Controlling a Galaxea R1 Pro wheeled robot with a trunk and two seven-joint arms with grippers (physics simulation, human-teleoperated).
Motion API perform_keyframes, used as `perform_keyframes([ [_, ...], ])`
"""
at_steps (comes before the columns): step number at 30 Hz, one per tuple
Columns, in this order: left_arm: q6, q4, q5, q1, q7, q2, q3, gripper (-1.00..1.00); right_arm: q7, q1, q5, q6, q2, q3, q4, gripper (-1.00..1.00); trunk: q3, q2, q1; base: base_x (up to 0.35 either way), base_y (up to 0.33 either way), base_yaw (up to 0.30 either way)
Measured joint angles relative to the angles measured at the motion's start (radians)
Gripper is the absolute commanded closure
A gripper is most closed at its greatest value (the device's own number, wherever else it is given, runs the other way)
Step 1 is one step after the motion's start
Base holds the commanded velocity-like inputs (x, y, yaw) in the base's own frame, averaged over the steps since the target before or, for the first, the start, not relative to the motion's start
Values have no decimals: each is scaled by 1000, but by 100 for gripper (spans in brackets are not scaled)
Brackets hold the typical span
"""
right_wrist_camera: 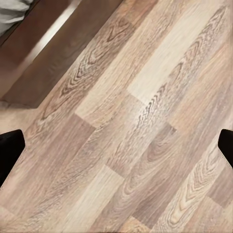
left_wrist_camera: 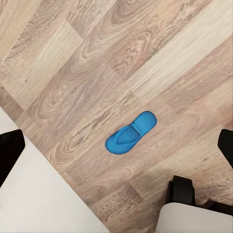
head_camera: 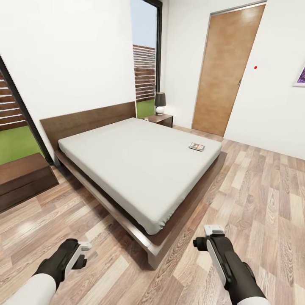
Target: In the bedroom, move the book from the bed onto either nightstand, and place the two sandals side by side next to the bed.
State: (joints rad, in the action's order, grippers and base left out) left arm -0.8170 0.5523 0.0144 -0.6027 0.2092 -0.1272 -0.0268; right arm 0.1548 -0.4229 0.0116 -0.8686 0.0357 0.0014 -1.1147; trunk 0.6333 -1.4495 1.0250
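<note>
1. As both arms hang low over the plank floor, the left claw and right claw carry nothing; both wrist views show the fingertips spread wide at the frame edges, so I judge them released.
2. One blue sandal lies alone on the floor beneath the left arm; its partner I cannot place.
3. Further off, the book lies on the bed near its far edge; the nightstand beyond bears a lamp; nothing looks done yet.
</note>
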Motion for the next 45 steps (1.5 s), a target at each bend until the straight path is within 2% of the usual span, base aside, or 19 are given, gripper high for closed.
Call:
perform_keyframes([
  [4,25,-35,0,-13,-1,-5,0,-100,0,0,0,-5,1,0,-29,-100,0,0,0,0,0,0],
  [14,39,-4,-1,-20,0,3,-2,-100,1,0,0,-8,2,0,-45,-100,0,0,0,0,0,46],
  [31,41,11,-3,-21,7,19,-1,-100,4,0,-1,-11,1,2,-75,-100,-7,0,0,0,0,244],
  [33,42,11,-3,-21,8,21,-1,-100,4,1,-2,-11,1,3,-95,-100,-9,0,0,0,0,266],
  [35,42,11,-4,-21,9,27,0,-100,4,4,-5,-19,2,4,-176,-100,-11,0,0,0,0,264],
  [42,42,11,-5,-21,10,31,1,-100,4,24,-7,-56,2,4,-336,-100,-17,0,0,0,0,261],
  [45,42,11,-9,-21,13,51,3,-100,4,35,-8,-65,3,5,-388,-100,-20,0,0,0,0,253],
])
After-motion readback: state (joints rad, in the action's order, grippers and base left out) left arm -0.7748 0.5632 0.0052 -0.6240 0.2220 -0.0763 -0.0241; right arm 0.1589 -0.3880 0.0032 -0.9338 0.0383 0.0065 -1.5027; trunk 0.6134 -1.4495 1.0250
